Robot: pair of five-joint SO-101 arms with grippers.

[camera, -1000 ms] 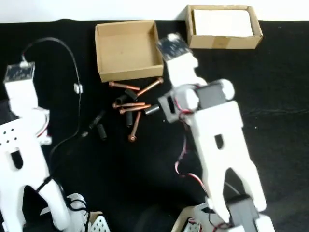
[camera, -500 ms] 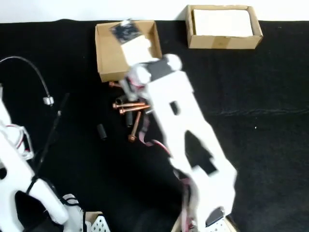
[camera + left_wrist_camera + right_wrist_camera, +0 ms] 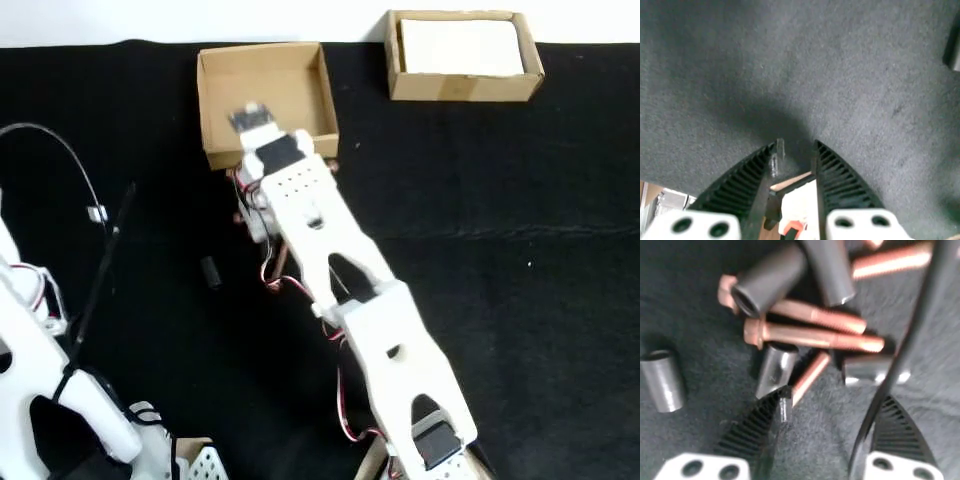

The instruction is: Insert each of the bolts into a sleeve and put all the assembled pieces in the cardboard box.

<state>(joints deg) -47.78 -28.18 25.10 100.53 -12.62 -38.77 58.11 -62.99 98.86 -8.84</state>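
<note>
The copper bolts (image 3: 810, 337) and dark sleeves (image 3: 775, 367) lie heaped just ahead of the right gripper (image 3: 834, 412), whose jaws stand wide apart and empty, one fingertip close to a sleeve's end. The right arm (image 3: 330, 250) stretches low across the black cloth (image 3: 520, 300) to this heap, which sits just before the cardboard box's (image 3: 215, 155) front wall, one lone sleeve (image 3: 210, 272) lying apart beside it. The left gripper (image 3: 796, 147) hangs over bare cloth, jaws slightly apart, holding nothing.

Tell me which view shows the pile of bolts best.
The right wrist view: the bolts lie close up, heads and threads distinct among sleeves. In the high view the right arm covers most of them; a few parts peek out. The left wrist view faces black cloth.
</note>
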